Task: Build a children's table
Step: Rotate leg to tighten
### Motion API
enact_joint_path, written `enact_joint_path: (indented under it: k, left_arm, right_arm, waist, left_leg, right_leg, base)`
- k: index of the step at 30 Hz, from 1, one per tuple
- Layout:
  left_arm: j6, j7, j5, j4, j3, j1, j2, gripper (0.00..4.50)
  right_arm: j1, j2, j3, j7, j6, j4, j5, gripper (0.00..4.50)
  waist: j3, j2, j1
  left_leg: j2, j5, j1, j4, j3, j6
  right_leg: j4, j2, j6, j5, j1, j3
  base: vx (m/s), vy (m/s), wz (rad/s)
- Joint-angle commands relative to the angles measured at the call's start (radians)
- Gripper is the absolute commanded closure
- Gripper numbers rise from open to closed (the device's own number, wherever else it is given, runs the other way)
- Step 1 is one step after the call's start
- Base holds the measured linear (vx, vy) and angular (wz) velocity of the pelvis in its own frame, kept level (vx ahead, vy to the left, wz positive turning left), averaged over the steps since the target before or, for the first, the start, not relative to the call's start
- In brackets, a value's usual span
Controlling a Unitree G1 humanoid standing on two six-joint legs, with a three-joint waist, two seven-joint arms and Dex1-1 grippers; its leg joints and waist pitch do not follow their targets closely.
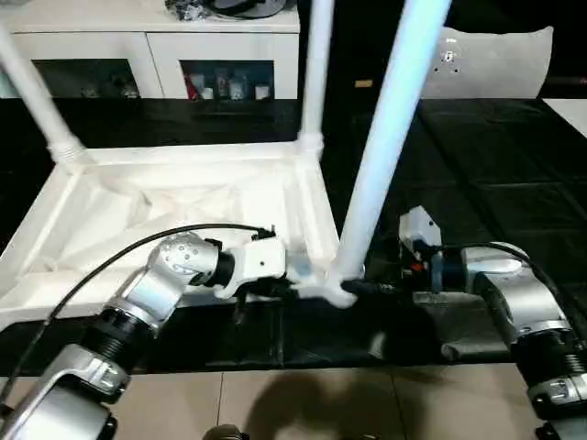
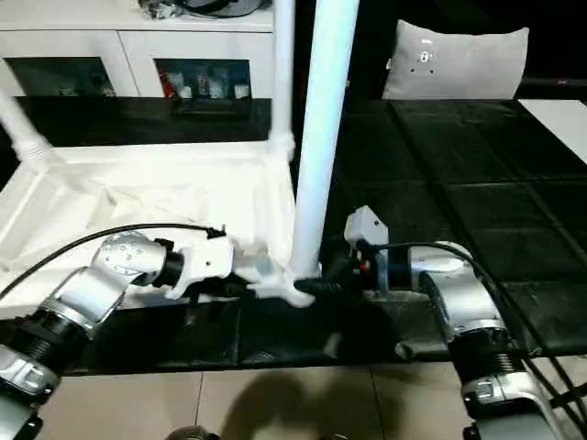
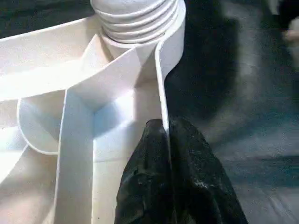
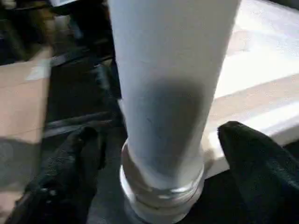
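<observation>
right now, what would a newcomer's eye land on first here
The upturned white tabletop on the dark table, with tube legs rising from its corners. The nearest leg leans in its near-right socket, the right gripper open around its base. The left gripper pinches the tabletop's rim beside it.

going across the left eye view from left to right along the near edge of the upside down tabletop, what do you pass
Left gripper shut on the rim of the tabletop → near-corner leg standing in its socket → right gripper open at the leg's base → right forearm.
</observation>
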Motion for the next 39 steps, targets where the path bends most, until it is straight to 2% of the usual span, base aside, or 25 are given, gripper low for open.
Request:
enact_joint_path:
  k: [1,5,6,11,13,16,22,26,27,30,32,33,34,36,37,39]
  left_arm:
    - [-0.031,-0.043,0.026,0.003,-0.044,-0.011,0.012,4.50]
    - [-0.056,-0.072,0.028,0.013,-0.046,-0.015,0.021,4.50]
    - [-0.059,-0.076,0.027,0.016,-0.046,-0.015,0.021,4.50]
    - [-0.069,-0.094,0.019,0.021,-0.048,-0.015,0.024,4.50]
    - [-0.070,-0.100,0.017,0.020,-0.047,-0.013,0.025,4.50]
    - [-0.072,-0.106,0.017,0.019,-0.046,-0.009,0.023,4.50]
    - [-0.070,-0.112,0.011,0.018,-0.046,-0.007,0.021,4.50]
    - [-0.042,-0.109,-0.002,0.011,-0.037,0.000,0.014,4.50]
    - [0.015,-0.085,-0.015,-0.007,-0.019,0.008,-0.001,4.50]
    - [0.112,-0.030,-0.039,-0.040,0.014,0.019,-0.031,4.50]
    - [0.189,0.032,-0.038,-0.075,0.032,0.029,-0.057,4.50]
    - [0.189,0.032,-0.038,-0.075,0.032,0.029,-0.057,4.50]
    - [0.242,0.067,-0.041,-0.096,0.043,0.033,-0.074,4.50]
    - [0.343,0.167,-0.044,-0.137,0.072,0.035,-0.138,4.50]
    - [0.404,0.237,-0.038,-0.155,0.087,0.031,-0.186,4.50]
    - [0.439,0.284,-0.026,-0.158,0.094,0.026,-0.217,4.50]
  right_arm:
    - [-0.014,-0.007,0.005,0.026,0.007,-0.004,0.012,0.73]
    - [-0.014,-0.013,0.015,0.079,0.044,-0.006,0.026,0.98]
    - [-0.014,-0.013,0.016,0.085,0.048,-0.005,0.028,1.20]
    - [-0.015,-0.011,0.017,0.096,0.062,-0.004,0.040,1.48]
    - [-0.015,-0.004,0.015,0.094,0.065,-0.003,0.045,1.76]
    - [-0.016,0.009,0.014,0.089,0.070,0.000,0.041,1.82]
    - [-0.013,0.017,0.017,0.085,0.084,-0.002,0.049,2.42]
    - [0.002,0.018,0.020,0.089,0.103,-0.022,0.061,2.52]
    - [0.021,0.024,0.017,0.082,0.130,-0.053,0.076,2.52]
    - [0.051,0.042,0.009,0.041,0.169,-0.105,0.092,2.54]
    - [0.062,0.074,0.002,-0.062,0.195,-0.125,0.069,2.54]
    - [0.062,0.074,0.002,-0.062,0.195,-0.125,0.069,2.54]
    - [0.063,0.100,-0.003,-0.138,0.204,-0.123,0.044,2.55]
    - [0.054,0.184,-0.029,-0.319,0.218,-0.096,0.011,2.55]
    - [0.046,0.241,-0.050,-0.420,0.226,-0.076,0.005,2.55]
    - [0.038,0.277,-0.064,-0.488,0.233,-0.064,-0.003,2.55]
  waist:
    - [-0.075,-0.008,-0.003]
    - [-0.074,-0.009,0.000]
    - [-0.075,-0.010,-0.001]
    - [-0.077,-0.010,0.001]
    - [-0.077,-0.010,0.001]
    - [-0.077,-0.011,0.001]
    - [-0.076,-0.010,0.002]
    - [-0.077,-0.009,0.002]
    - [-0.077,-0.006,0.002]
    - [-0.076,-0.008,0.004]
    - [-0.073,-0.007,0.001]
    - [-0.073,-0.007,0.001]
    - [-0.067,-0.009,-0.005]
    - [-0.059,-0.011,-0.013]
    - [-0.061,-0.014,-0.031]
    - [-0.064,-0.014,-0.043]
  left_leg:
    - [0.023,-0.142,0.004,-0.059,0.004,0.087]
    - [0.024,-0.144,0.004,-0.060,0.003,0.079]
    - [0.023,-0.143,0.004,-0.060,0.002,0.078]
    - [0.022,-0.130,0.002,-0.059,0.003,0.077]
    - [0.023,-0.132,0.003,-0.059,0.003,0.078]
    - [0.023,-0.133,0.003,-0.059,0.003,0.074]
    - [0.023,-0.137,0.003,-0.060,0.003,0.069]
    - [0.024,-0.131,0.003,-0.060,0.002,0.069]
    - [0.024,-0.132,0.004,-0.060,0.002,0.070]
    - [0.024,-0.130,0.003,-0.060,0.003,0.069]
    - [0.025,-0.142,0.006,-0.064,0.002,0.058]
    - [0.025,-0.142,0.006,-0.064,0.002,0.058]
    - [0.020,-0.184,0.008,-0.066,0.002,0.045]
    - [0.015,-0.221,0.012,-0.069,0.001,0.030]
    - [0.011,-0.233,0.011,-0.070,-0.004,0.009]
    - [0.008,-0.220,0.008,-0.070,-0.007,0.007]
  right_leg:
    - [-0.076,-0.065,-0.169,-0.253,0.061,0.051]
    - [-0.078,-0.064,-0.158,-0.282,0.060,0.050]
    - [-0.077,-0.064,-0.157,-0.280,0.061,0.049]
    - [-0.075,-0.064,-0.159,-0.263,0.062,0.050]
    - [-0.076,-0.064,-0.160,-0.265,0.061,0.049]
    - [-0.075,-0.065,-0.159,-0.269,0.061,0.049]
    - [-0.076,-0.065,-0.155,-0.277,0.061,0.050]
    - [-0.073,-0.064,-0.162,-0.257,0.061,0.049]
    - [-0.073,-0.064,-0.165,-0.253,0.061,0.049]
    - [-0.073,-0.065,-0.169,-0.250,0.062,0.050]
    - [-0.077,-0.064,-0.162,-0.282,0.060,0.049]
    - [-0.077,-0.064,-0.162,-0.282,0.060,0.049]
    - [-0.088,-0.066,-0.137,-0.374,0.059,0.047]
    - [-0.103,-0.065,-0.105,-0.468,0.055,0.044]
    - [-0.107,-0.068,-0.074,-0.529,0.060,0.038]
    - [-0.110,-0.067,-0.058,-0.525,0.061,0.035]
  base:
    - [0.000,0.000,0.00]
    - [0.000,0.000,0.00]
    - [0.000,0.000,0.00]
    - [0.000,0.000,0.00]
    - [0.000,0.000,0.00]
    - [0.000,0.000,0.00]
    - [0.000,0.000,0.00]
    - [0.000,0.000,0.00]
    - [0.000,0.000,0.00]
    - [0.000,0.000,0.00]
    - [0.000,0.000,0.00]
    - [0.000,0.000,0.00]
    - [0.000,0.000,0.00]
    - [0.000,0.000,0.00]
    - [0.000,0.000,0.00]
    - [0.000,0.000,0.00]
